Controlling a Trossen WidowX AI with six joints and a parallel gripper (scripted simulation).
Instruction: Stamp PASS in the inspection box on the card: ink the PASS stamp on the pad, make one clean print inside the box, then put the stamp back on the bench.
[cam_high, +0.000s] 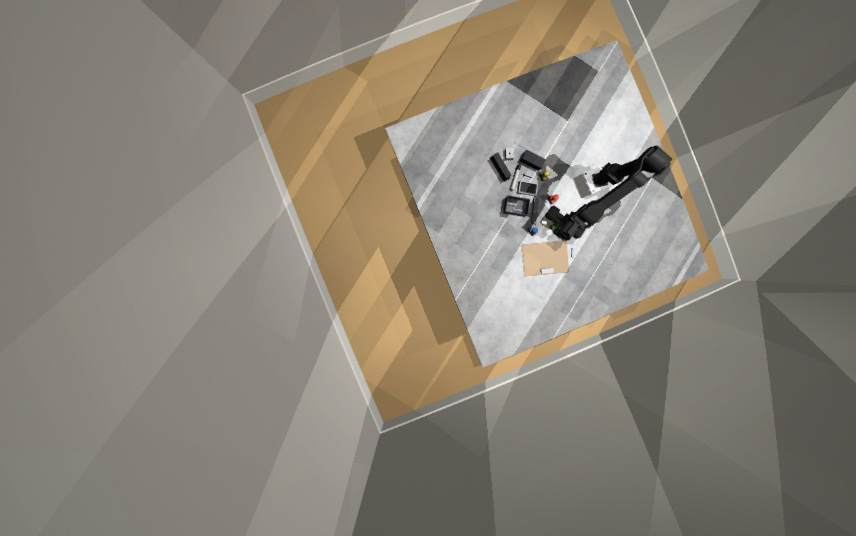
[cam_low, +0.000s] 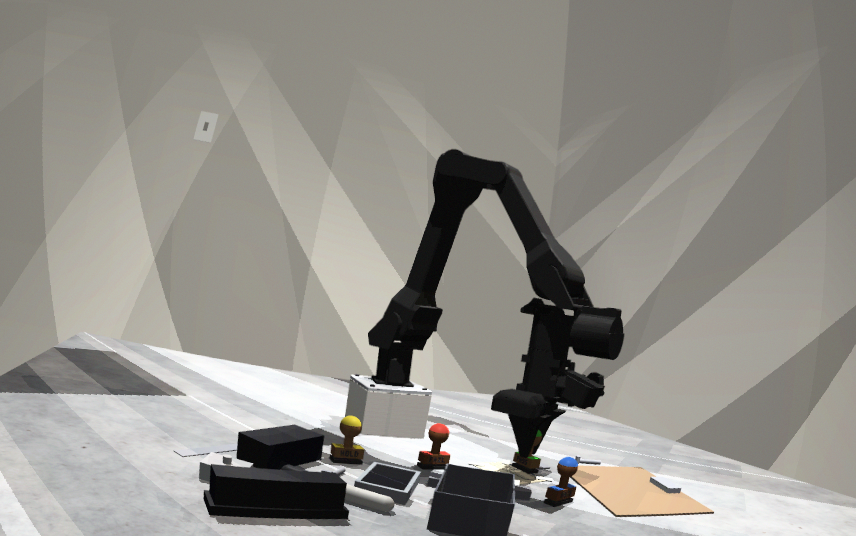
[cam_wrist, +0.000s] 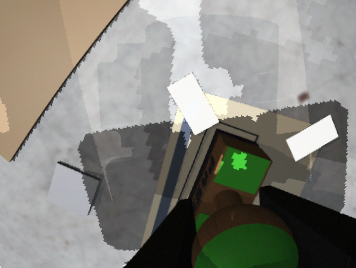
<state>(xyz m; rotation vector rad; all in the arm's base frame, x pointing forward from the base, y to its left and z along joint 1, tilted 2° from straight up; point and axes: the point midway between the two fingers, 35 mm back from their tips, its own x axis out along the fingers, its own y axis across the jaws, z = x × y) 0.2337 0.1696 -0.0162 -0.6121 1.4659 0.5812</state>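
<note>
The black parallel-jaw hand (cam_low: 529, 455) (cam_wrist: 226, 203) pinches the green-topped brown wooden stamp (cam_low: 526, 460) (cam_wrist: 232, 220) by its handle, knob upward, over the cream card with a dark blue stripe (cam_wrist: 295, 127). The stamp's block covers part of the black-outlined box on the card (whether it touches the card, I cannot tell). Two white rectangular pieces (cam_wrist: 193, 103) lie on the card's edges. The blue-knobbed stamp (cam_high: 533, 230) (cam_low: 566, 470) stands near the card, and the red-knobbed stamp (cam_high: 554, 198) (cam_low: 437, 440) and yellow-knobbed stamp (cam_high: 546, 173) (cam_low: 349, 435) stand upright farther along the grey bench (cam_high: 505, 309) (cam_low: 75, 454).
</note>
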